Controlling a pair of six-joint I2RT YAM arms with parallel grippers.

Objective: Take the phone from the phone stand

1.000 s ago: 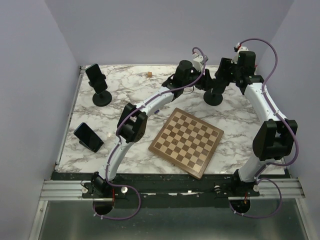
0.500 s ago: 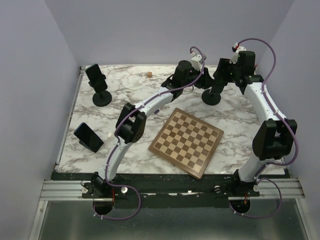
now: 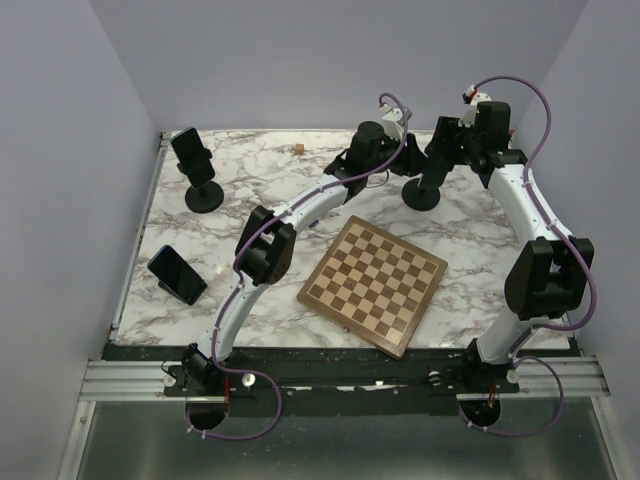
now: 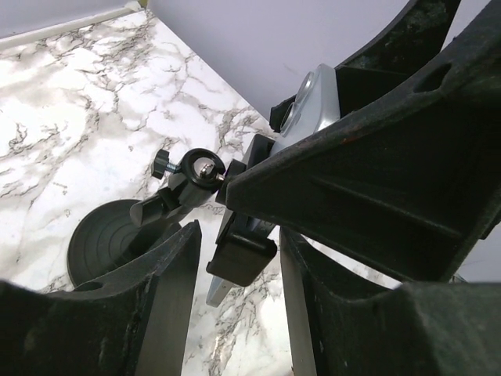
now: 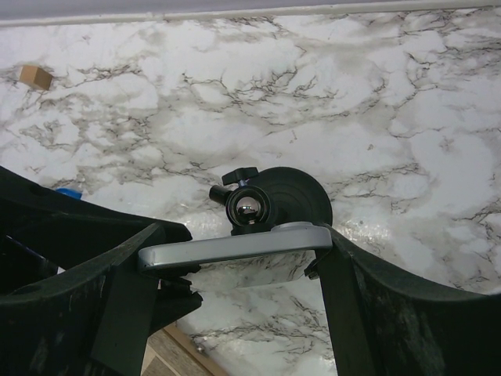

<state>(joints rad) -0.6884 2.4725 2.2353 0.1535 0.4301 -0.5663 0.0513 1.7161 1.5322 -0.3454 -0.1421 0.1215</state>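
A silver phone is seen edge-on in the right wrist view, clamped between the fingers of my right gripper, which is shut on it. Just behind it are the black phone stand's ball joint and round base. In the left wrist view my left gripper is open, its fingers either side of the stand's black clamp bracket with gaps on both sides. The phone shows above it. From the top, both grippers meet over the stand base at the back right.
A chessboard lies in the middle near the front. A second phone on a stand is at the back left, and a dark phone lies at the left. A small wooden cube is at the back.
The right gripper with the phone, and the stand under it, have shifted slightly left and back. The left arm has barely moved.
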